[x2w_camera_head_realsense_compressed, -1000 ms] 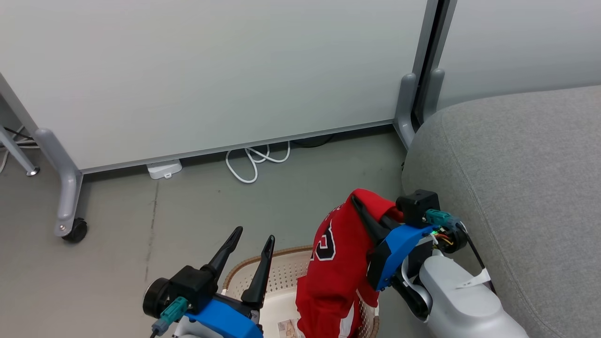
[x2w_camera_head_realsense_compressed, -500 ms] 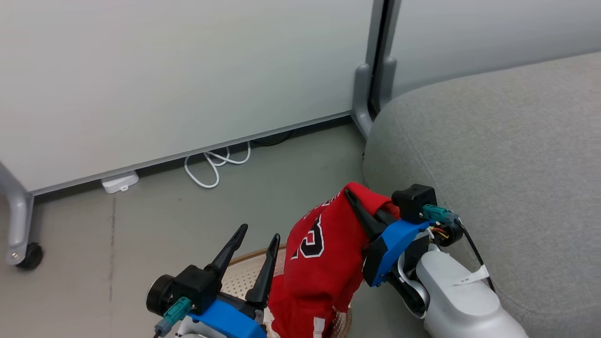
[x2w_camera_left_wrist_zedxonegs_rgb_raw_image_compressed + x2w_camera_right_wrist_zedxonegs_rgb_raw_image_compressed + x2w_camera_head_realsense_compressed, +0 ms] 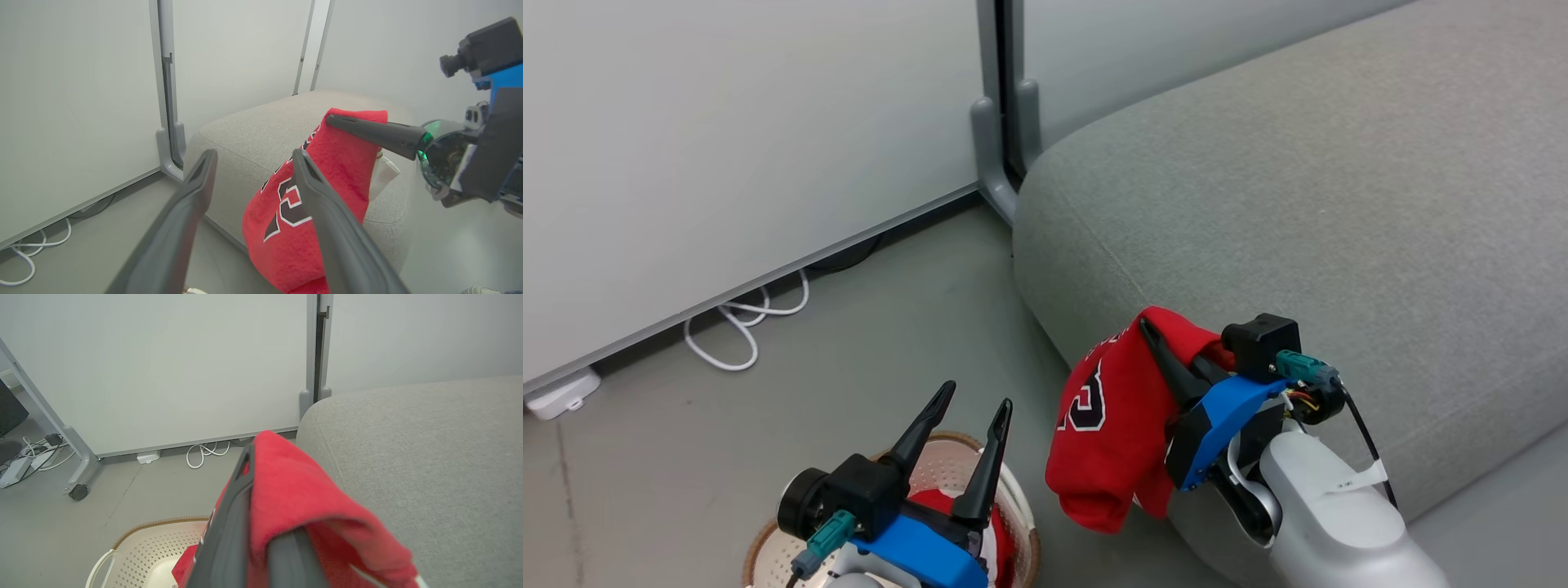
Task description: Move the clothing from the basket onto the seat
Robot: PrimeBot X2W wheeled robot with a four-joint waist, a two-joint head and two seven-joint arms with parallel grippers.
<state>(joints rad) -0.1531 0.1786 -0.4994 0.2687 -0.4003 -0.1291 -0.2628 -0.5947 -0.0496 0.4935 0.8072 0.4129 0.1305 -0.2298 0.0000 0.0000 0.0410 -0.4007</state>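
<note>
A: Lettered garment (image 3: 1107, 425), status?
B: Red with a black-and-white numeral. It hung bunched from the closed right claw (image 3: 1153, 328), clear of the floor, just beside the rounded edge of the grey seat (image 3: 1298, 188).
A: Second garment (image 3: 186, 565)?
B: Red, crumpled inside the basket (image 3: 159, 539). The basket was cream, perforated and brown-rimmed, and stood upright on the floor near the seat.

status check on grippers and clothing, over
Right gripper shut on jersey, hanging at sofa edge. Left gripper open, empty, above basket. Second garment in basket. Nothing in the way.
</note>
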